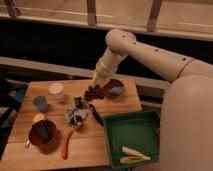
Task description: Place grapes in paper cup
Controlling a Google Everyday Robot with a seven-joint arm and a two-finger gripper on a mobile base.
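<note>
- Dark reddish-purple grapes [94, 93] hang directly under the gripper [96, 86], above the middle of the wooden table [90, 150] and just left of the purple bowl [115, 89].
- Jaws are closed and appear to be clamped on the top of the bunch, with the arm reaching down from the far right.
- Judged from this, the step in hand is the carry: the fruit is gripped but not yet at its target.
- White paper cup [56, 91] stands upright, well apart to the left, with a blue cup [40, 103] just nearer and further left.
- Next move calls for a leftward sweep, centring the bunch over the wide rim before release; the smaller blue cup beside it is the one to avoid.
- Bunch reads as a compact clump, slightly wider than tall, its long axis roughly left to right and its top toward the gripper; the stem cannot be made out.
</note>
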